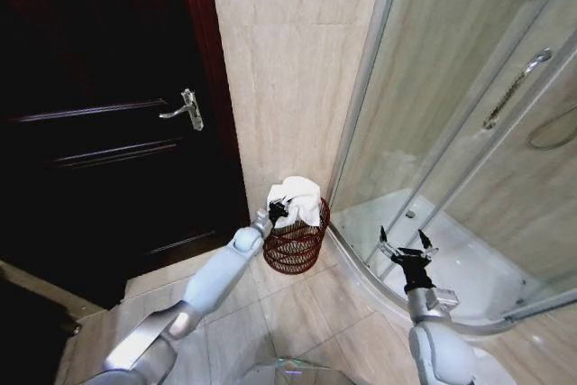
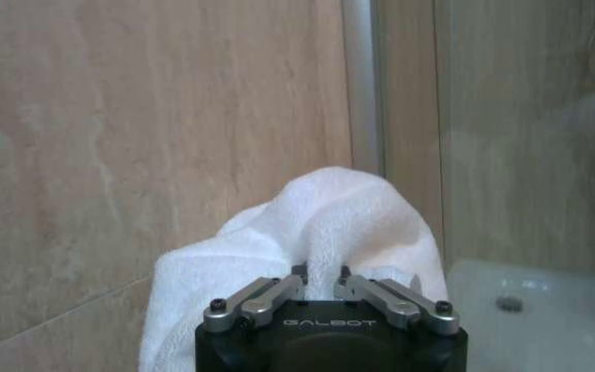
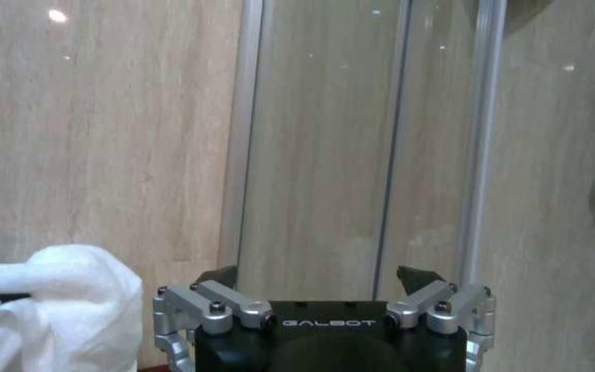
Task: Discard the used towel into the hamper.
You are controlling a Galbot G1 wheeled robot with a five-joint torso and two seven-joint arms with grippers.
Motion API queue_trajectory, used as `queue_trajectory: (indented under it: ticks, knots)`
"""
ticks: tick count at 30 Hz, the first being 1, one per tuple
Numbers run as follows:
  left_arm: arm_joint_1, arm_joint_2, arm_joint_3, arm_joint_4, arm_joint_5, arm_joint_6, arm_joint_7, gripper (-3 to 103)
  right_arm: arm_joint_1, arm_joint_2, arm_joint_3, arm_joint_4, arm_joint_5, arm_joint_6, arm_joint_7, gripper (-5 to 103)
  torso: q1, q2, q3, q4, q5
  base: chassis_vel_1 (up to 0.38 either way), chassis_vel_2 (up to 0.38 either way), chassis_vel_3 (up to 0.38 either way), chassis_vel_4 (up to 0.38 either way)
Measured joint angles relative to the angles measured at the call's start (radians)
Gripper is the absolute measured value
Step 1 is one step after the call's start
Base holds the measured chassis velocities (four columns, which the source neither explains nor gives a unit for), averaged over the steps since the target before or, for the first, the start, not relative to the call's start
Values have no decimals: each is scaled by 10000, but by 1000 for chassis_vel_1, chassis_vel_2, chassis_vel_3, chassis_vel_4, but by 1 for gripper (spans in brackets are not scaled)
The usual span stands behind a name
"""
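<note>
My right gripper sits lower right of the head frame, jaws spread apart and holding nothing, in front of the shower glass. My left gripper reaches to frame centre, just over the hamper, and its fingers are pinched together on the white towel. The towel bunches above the hamper's rim, its lower folds inside. The hamper stands on the tile floor at the foot of the beige wall, between the dark door at left and the shower at right.
</note>
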Motion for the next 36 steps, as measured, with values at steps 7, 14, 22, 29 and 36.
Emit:
queue_trajectory:
  ticks: [7,14,22,29,36]
  knots:
    - [7,37,121,-231,548,739,-89,15,-39,-36,68,292,99,-22,69,100,0,1,0,3,-1,0,0,0,0]
    - [7,7,120,-386,789,980,-216,37,-217,-37,107,444,151,38,87,100,0,3,-1,1,-1,0,0,0,0]
    - [159,27,60,-616,926,1088,-253,70,-335,-62,191,615,247,111,96,100,0,3,0,1,-3,0,0,0,0]
    - [607,231,-178,-1215,846,969,-383,91,-334,-100,186,672,307,108,124,100,1,3,1,0,-4,0,0,0,0]
    - [2354,638,-1282,-3253,682,1053,-1032,100,-262,-120,95,614,321,32,85,100,1,3,2,1,-5,0,0,0,0]
